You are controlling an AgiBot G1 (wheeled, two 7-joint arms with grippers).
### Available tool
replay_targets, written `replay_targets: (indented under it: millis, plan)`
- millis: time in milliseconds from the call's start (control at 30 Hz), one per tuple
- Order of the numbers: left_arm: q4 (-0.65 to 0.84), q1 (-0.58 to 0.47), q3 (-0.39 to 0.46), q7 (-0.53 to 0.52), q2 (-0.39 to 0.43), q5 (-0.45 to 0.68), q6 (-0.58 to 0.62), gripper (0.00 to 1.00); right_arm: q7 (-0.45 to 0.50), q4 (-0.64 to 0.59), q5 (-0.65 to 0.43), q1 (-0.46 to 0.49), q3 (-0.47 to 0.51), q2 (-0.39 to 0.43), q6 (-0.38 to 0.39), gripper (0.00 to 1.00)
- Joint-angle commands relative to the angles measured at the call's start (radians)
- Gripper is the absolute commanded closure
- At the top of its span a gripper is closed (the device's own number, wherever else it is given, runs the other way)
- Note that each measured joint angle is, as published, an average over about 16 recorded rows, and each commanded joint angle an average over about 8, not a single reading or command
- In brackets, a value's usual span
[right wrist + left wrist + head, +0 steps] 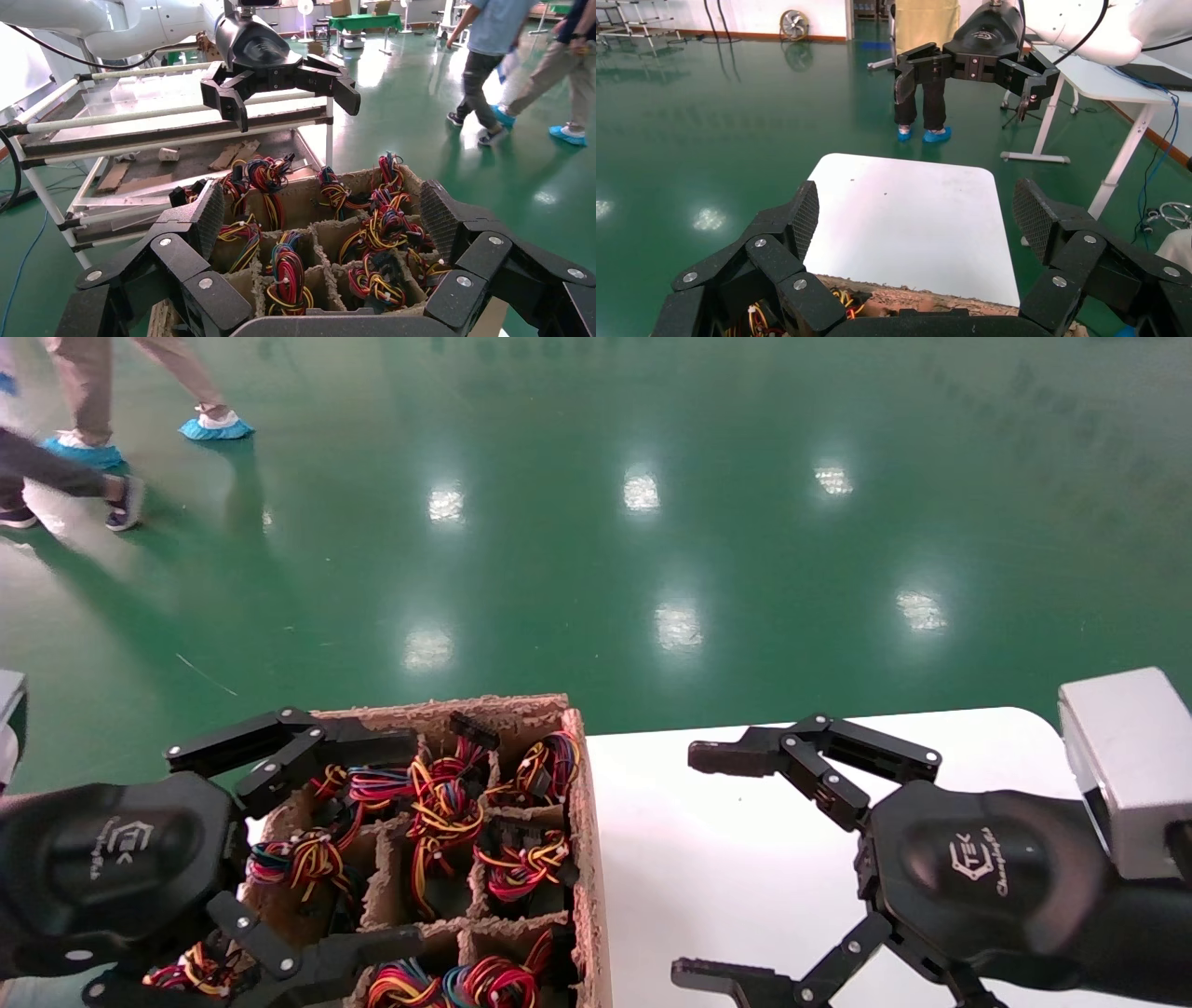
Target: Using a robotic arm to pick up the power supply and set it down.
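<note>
Power supply wire bundles [445,817] fill the pulp carton [589,859]; left gripper [326,845] hovers above, fingers spread wide, empty; right gripper [722,864] likewise spread over white table [745,859].

Two grippers are seen, the left gripper [307,850] above the carton [587,822] and the right gripper [736,868] above the white table [745,859] beside the carton. Several wire bundles [447,812] are counted inside the carton.

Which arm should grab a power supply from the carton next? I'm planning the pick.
Left, probably. The left gripper hangs open right above the carton of wired power supplies; the right gripper, also open, is over the bare white table.
</note>
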Motion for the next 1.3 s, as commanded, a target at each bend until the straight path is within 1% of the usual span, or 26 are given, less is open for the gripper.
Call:
replay_targets:
  millis: [33,1300]
  plan:
    - [0.000,0.000,0.000,0.000,0.000,0.000,0.000,0.00,0.000,0.000,0.000,0.000,0.000,0.000,0.000,0.00]
    - [0.000,0.000,0.000,0.000,0.000,0.000,0.000,0.00,0.000,0.000,0.000,0.000,0.000,0.000,0.000,0.00]
